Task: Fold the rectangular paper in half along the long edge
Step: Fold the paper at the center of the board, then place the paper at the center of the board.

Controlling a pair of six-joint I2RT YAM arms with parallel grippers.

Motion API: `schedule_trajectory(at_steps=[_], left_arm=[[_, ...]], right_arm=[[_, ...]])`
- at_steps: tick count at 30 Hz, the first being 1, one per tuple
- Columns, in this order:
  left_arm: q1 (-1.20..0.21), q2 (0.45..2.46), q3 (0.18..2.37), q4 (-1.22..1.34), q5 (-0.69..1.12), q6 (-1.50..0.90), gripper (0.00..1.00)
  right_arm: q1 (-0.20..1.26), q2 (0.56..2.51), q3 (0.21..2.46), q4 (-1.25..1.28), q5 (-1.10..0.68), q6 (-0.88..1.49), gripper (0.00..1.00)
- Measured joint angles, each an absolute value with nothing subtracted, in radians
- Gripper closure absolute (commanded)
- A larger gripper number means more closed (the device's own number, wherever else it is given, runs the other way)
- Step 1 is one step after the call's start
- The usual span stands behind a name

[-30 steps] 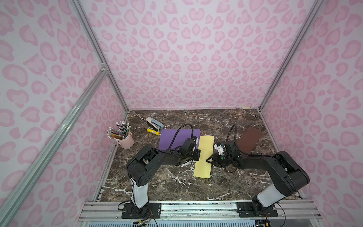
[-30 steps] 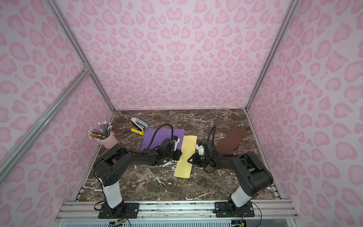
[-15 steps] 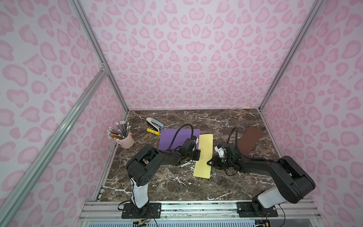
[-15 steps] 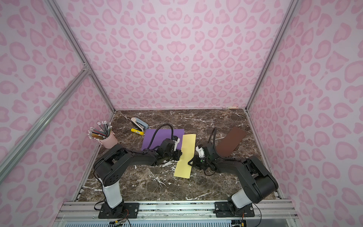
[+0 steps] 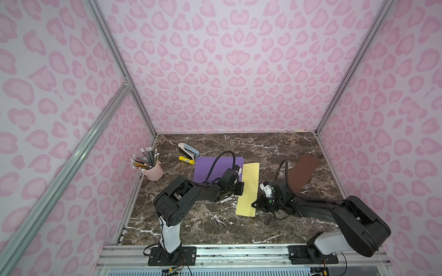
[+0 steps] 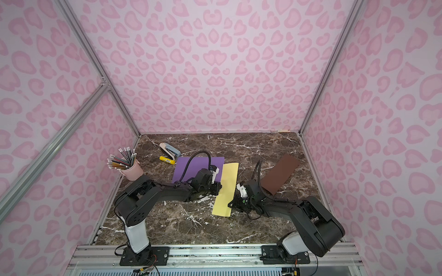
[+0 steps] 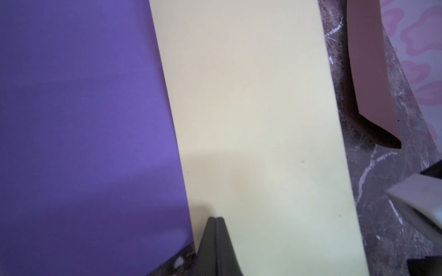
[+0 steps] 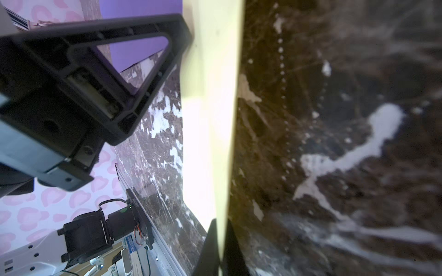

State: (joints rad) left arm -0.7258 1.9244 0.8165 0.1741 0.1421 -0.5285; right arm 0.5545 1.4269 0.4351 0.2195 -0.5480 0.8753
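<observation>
The yellow paper [image 5: 248,188] [image 6: 227,188] lies as a long narrow strip on the marble table, running front to back. My right gripper [image 5: 254,205] [image 6: 230,205] is at its right edge near the front end. In the right wrist view it [image 8: 221,222] is shut on that edge, and the paper [image 8: 210,95] runs between the two fingers. My left gripper [image 5: 241,188] [image 6: 218,188] is shut, with its tips [image 7: 216,218] over the paper [image 7: 263,119] just inside its left edge, about halfway along. It holds nothing.
A purple sheet [image 5: 215,169] lies left of the yellow strip, partly under the left arm. A brown sheet [image 5: 302,174] lies at the right. A pink cup of pencils [image 5: 153,169], a stapler [image 5: 187,149] and a yellow marker [image 5: 186,160] sit at the back left.
My right gripper has moved toward the front and onto the paper's right edge, and its jaws have closed on it. The left arm has stayed in place.
</observation>
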Motion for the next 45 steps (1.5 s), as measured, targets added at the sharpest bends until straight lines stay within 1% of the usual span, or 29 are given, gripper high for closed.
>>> schedule_trajectory(at_steps=[2,3,5,6,7,10,11,17,18,19,20,22,24,29,33,35,37,42,44,45], left_arm=[[-0.726,1.925,0.816,0.175,0.142,-0.529,0.96],[-0.726,1.925,0.816,0.175,0.142,-0.529,0.96],[-0.726,1.925,0.816,0.175,0.142,-0.529,0.96],[-0.726,1.925,0.816,0.175,0.142,-0.529,0.96],[-0.726,1.925,0.816,0.176,0.142,-0.529,0.96],[-0.726,1.927,0.816,0.18,0.143,-0.528,0.96],[-0.726,1.929,0.816,0.181,0.144,-0.528,0.96],[-0.727,1.93,0.816,0.187,0.147,-0.528,0.96],[-0.727,1.93,0.816,0.187,0.147,-0.528,0.96],[-0.727,1.93,0.816,0.187,0.147,-0.528,0.96],[-0.727,1.93,0.816,0.187,0.147,-0.527,0.96],[-0.727,1.93,0.816,0.188,0.147,-0.525,0.96],[-0.727,1.931,0.816,0.188,0.147,-0.525,0.96],[-0.727,1.937,0.816,0.199,0.15,-0.525,0.96],[-0.727,1.94,0.818,0.204,0.15,-0.524,0.96],[-0.727,1.942,0.818,0.206,0.15,-0.524,0.96],[-0.727,1.942,0.818,0.207,0.15,-0.524,0.96],[-0.727,1.935,0.817,0.207,0.149,-0.524,0.96],[-0.727,1.926,0.815,0.202,0.146,-0.524,0.96],[-0.727,1.92,0.815,0.192,0.143,-0.524,0.96]], right_arm=[[0.562,1.417,0.435,0.215,-0.54,0.885,0.77],[0.568,1.413,0.434,0.213,-0.539,0.894,0.72],[0.591,1.396,0.422,0.212,-0.537,0.895,0.71],[0.603,1.389,0.416,0.21,-0.534,0.903,0.72],[0.617,1.382,0.41,0.208,-0.533,0.918,0.75],[0.651,1.361,0.393,0.201,-0.518,0.933,0.97],[0.659,1.355,0.386,0.202,-0.511,0.948,1.0],[0.665,1.328,0.366,0.207,-0.48,0.965,1.0],[0.665,1.328,0.366,0.206,-0.479,0.965,0.92],[0.665,1.328,0.371,0.196,-0.475,0.965,0.8],[0.665,1.328,0.379,0.184,-0.474,0.964,0.72],[0.661,1.33,0.394,0.17,-0.47,0.955,0.61],[0.645,1.338,0.41,0.17,-0.471,0.942,0.57],[0.548,1.384,0.451,0.171,-0.475,0.899,0.56],[0.466,1.463,0.535,0.171,-0.495,0.836,0.58],[0.441,1.514,0.587,0.173,-0.511,0.804,0.61],[0.424,1.567,0.636,0.172,-0.523,0.772,0.68],[0.408,1.647,0.712,0.168,-0.548,0.723,0.94],[0.406,1.653,0.719,0.16,-0.549,0.714,1.0],[0.406,1.653,0.719,0.155,-0.55,0.708,1.0]])
